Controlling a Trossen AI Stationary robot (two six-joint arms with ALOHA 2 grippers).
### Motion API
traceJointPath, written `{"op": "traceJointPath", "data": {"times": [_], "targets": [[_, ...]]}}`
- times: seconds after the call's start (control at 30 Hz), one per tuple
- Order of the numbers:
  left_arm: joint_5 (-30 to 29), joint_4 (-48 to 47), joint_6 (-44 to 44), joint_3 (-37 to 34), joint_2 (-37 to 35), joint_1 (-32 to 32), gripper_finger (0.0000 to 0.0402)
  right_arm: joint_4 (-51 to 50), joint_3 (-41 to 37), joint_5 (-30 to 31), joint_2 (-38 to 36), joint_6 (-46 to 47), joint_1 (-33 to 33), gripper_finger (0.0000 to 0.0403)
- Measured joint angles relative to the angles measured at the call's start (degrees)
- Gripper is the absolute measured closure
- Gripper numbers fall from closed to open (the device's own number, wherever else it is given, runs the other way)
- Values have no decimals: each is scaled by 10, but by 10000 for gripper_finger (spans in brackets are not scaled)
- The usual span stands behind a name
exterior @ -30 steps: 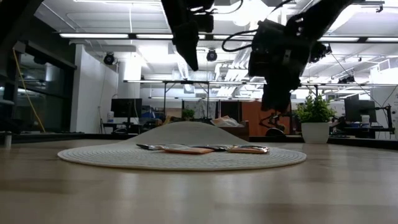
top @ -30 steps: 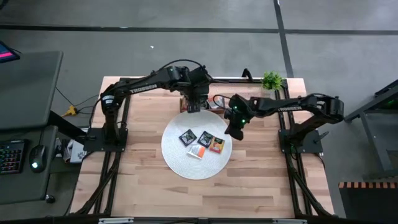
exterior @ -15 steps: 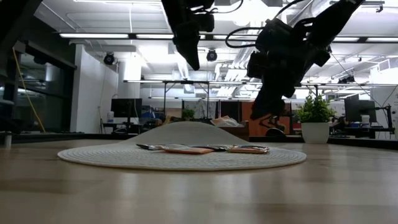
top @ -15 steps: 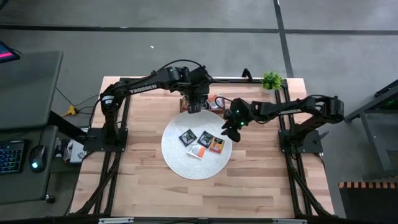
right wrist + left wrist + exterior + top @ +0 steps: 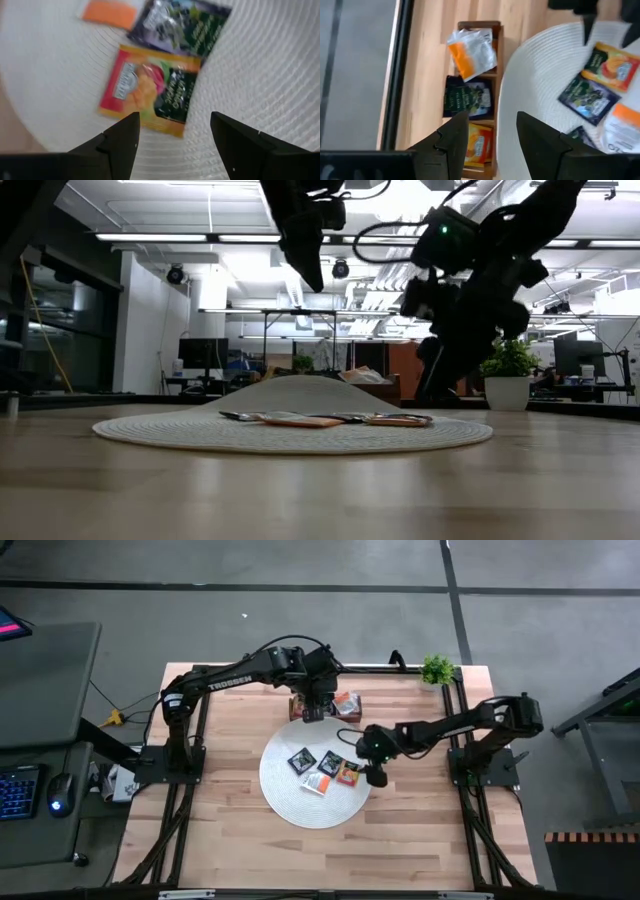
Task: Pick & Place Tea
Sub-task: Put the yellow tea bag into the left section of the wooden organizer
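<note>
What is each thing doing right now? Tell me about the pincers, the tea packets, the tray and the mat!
Right pincer: open, empty, hanging over the orange tea packet.
Left pincer: fingers apart, empty, above the wooden tray.
Wooden tray: holds tea packets in all three compartments.
Round white mat: flat on the table, four tea packets lying on it.
Orange tea packet: flat on the mat, not held.

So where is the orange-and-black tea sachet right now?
In the high view the orange-and-black sachet lies on the right part of the round white mat, beside a black sachet, with the right tool open just off its right edge.
</note>
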Motion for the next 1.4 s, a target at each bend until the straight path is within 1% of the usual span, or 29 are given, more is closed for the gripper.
{"op": "traceJointPath", "data": {"times": [0.13,0.23,0.3,0.37,0.47,0.63,0.7,0.87,0.97,1.0,1.1,1.13,1.23,1.3,1.4], "targets": [[25,4,0,0,0,0,238,5,0,12,15,12,7,164],[73,23,-15,-4,0,0,238,6,0,15,22,19,7,163],[113,40,-26,-20,0,-3,238,6,0,18,22,20,7,163],[131,49,-35,-41,0,-6,238,7,1,23,22,20,7,164],[142,56,-45,-75,0,-21,238,7,1,25,22,28,7,166],[128,64,-82,-136,-2,-62,238,9,1,14,22,41,7,164],[116,65,-110,-165,-21,-78,238,9,1,8,22,43,7,164],[110,172,-209,-261,-86,-107,238,10,1,-9,18,33,7,164],[110,272,-293,-318,-108,-122,238,10,1,-11,16,30,7,164],[106,292,-320,-339,-116,-128,238,11,1,-10,15,27,7,164],[87,392,-392,-379,-118,-153,238,10,1,-9,15,22,7,164],[83,400,-411,-391,-118,-164,238,10,1,-8,15,22,7,164],[38,453,-459,-413,-117,-203,238,10,1,-3,15,28,7,164],[18,484,-481,-418,-107,-224,238,9,2,6,15,30,7,164],[-12,472,-499,-423,-98,-252,238,6,2,14,13,45,7,164]]}}
